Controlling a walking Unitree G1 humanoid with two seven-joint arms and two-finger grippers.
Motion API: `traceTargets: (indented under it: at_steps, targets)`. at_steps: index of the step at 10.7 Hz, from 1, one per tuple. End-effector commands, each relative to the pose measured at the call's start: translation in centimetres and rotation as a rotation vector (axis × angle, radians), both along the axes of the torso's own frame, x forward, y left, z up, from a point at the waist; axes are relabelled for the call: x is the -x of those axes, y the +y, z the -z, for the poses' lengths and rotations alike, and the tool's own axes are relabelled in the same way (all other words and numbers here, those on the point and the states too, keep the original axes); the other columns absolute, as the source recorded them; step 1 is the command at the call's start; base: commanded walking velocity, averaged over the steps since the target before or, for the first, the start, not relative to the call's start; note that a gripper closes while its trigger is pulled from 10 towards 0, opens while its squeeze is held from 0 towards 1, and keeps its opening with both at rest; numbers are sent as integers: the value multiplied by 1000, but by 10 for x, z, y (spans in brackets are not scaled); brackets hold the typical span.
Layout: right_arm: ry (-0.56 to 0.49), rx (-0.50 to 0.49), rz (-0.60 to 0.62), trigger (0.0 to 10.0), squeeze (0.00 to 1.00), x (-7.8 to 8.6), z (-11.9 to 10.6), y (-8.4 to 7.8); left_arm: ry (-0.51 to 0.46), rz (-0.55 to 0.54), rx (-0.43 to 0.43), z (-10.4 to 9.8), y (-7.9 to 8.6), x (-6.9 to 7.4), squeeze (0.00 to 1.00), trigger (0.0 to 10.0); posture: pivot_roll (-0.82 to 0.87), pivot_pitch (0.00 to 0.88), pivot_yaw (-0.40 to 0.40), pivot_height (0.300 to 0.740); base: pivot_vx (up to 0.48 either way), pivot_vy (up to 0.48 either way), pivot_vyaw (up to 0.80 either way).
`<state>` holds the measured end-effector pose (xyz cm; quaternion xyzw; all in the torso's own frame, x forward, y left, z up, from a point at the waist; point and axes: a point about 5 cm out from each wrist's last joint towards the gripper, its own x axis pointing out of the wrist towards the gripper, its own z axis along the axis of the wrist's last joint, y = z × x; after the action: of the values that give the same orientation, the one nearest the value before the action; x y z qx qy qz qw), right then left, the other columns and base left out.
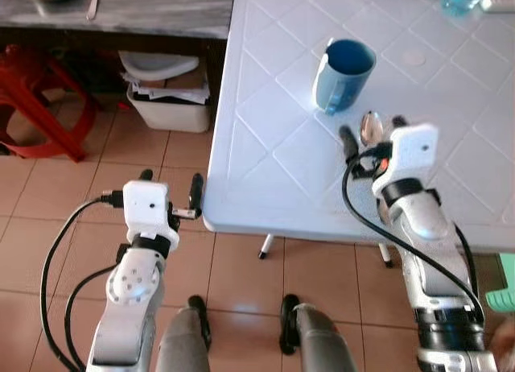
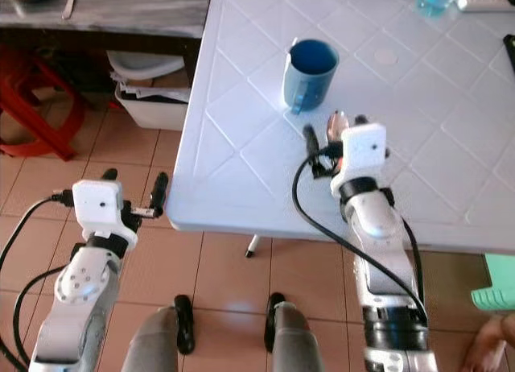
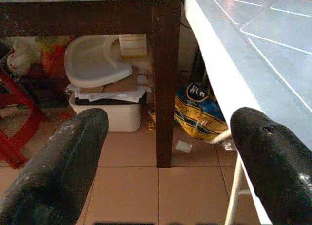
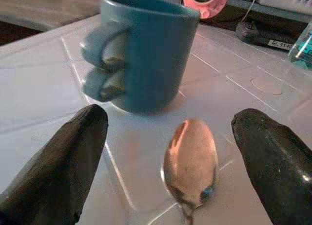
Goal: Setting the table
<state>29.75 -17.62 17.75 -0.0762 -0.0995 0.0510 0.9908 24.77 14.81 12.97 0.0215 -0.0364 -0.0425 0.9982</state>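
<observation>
A blue mug (image 1: 344, 74) stands upright on the white desk (image 1: 265, 122), a little in from its left edge. A metal spoon (image 4: 191, 161) lies on the desk just beside the mug, between the spread fingers of the right pincer (image 1: 372, 135), seemingly untouched by either. The left pincer (image 1: 170, 188) hangs agape off the desk's near-left corner, over the tiled floor (image 1: 185, 159).
</observation>
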Motion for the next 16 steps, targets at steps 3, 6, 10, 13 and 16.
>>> traceTargets:
  at_steps: [3, 6, 10, 13, 16]
  targets:
    - [74, -20, 47, 10000, 0, 20, 17, -6, 25, 88, -37, 6, 0, 9, 0, 10000, -27, 273, -32, 740, 0, 0, 0]
    - [159, -41, 73, 10000, 0, 22, 28, -15, 9, 275, 8, 3, -14, 23, 0, 10000, -25, 282, -28, 740, 0, 0, 0]
    - [312, -119, 51, 9961, 0, 23, 52, -18, -13, 279, 9, -3, -14, 19, 0, 10000, -22, 286, -26, 740, 0, 0, 0]
    - [390, -123, 8, 0, 0, 24, 60, -20, -44, 370, 58, -12, -21, 22, 0, 10000, -21, 296, -24, 740, 0, 0, 0]
    - [450, -115, -37, 0, 0, 15, 61, -31, -24, 446, 74, -11, -28, 25, 0, 10000, -23, 300, -28, 740, 0, 0, 0]
